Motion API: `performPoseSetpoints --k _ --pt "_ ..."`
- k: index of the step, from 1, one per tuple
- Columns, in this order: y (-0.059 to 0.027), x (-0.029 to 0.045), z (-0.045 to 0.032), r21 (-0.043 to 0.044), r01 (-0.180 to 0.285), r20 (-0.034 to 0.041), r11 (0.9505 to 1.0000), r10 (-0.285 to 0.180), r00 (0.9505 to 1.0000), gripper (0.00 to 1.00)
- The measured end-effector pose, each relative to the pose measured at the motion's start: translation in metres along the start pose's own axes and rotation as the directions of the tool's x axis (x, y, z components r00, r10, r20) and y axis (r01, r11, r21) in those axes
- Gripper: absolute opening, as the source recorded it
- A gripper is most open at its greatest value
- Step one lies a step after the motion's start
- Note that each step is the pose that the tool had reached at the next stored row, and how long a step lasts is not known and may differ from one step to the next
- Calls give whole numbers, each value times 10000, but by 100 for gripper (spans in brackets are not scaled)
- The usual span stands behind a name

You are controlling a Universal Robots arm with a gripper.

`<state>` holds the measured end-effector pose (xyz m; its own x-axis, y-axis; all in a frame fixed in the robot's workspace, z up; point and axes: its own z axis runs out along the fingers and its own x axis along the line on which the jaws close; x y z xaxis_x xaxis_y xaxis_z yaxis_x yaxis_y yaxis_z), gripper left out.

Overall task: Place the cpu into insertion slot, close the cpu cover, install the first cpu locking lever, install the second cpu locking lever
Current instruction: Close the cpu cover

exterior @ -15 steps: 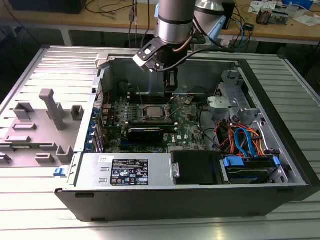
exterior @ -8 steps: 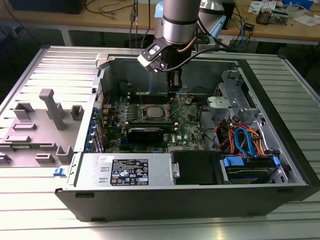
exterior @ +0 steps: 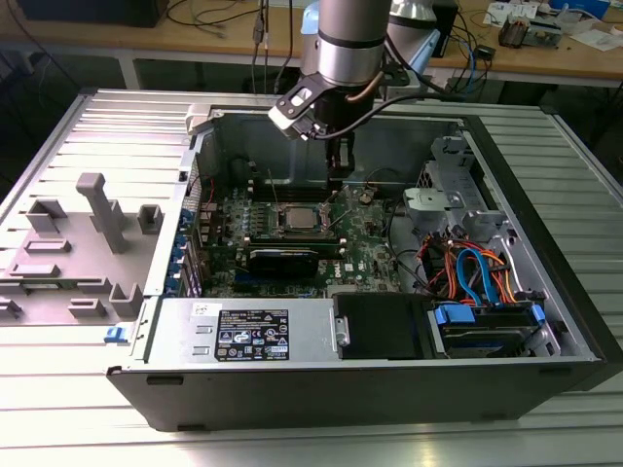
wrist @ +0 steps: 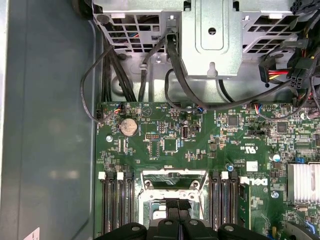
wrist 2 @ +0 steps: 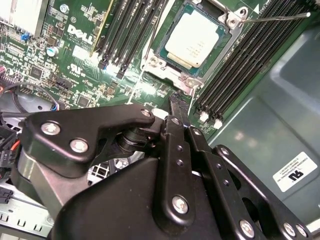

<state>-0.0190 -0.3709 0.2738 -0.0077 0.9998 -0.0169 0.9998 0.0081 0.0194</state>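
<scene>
The cpu [wrist 2: 195,42] lies flat in the insertion slot [wrist: 174,186] on the green motherboard, its silvery top lying bare beside the cpu cover [wrist 2: 170,73], which still stands open. A thin metal locking lever [wrist 2: 272,18] sticks out from one socket corner over the memory slots. My gripper [exterior: 338,181] hangs just off the socket's edge on the exterior view's right, above the board, with its black fingers [wrist 2: 179,107] pressed together and nothing between them. In the exterior view the chip [exterior: 297,216] is a small pale square mid-board.
Black memory slots [wrist 2: 235,70] flank the socket on both sides. A metal drive cage [wrist: 212,35] with black cables stands past the board's edge. Bundled orange and blue cables [exterior: 477,272] and the power supply [exterior: 248,331] fill the case's near side.
</scene>
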Motion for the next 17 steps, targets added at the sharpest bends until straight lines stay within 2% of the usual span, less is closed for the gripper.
performPoseSetpoints --k 17 --pt "58 -1 1 0 -1 0 10000 1 10000 11"
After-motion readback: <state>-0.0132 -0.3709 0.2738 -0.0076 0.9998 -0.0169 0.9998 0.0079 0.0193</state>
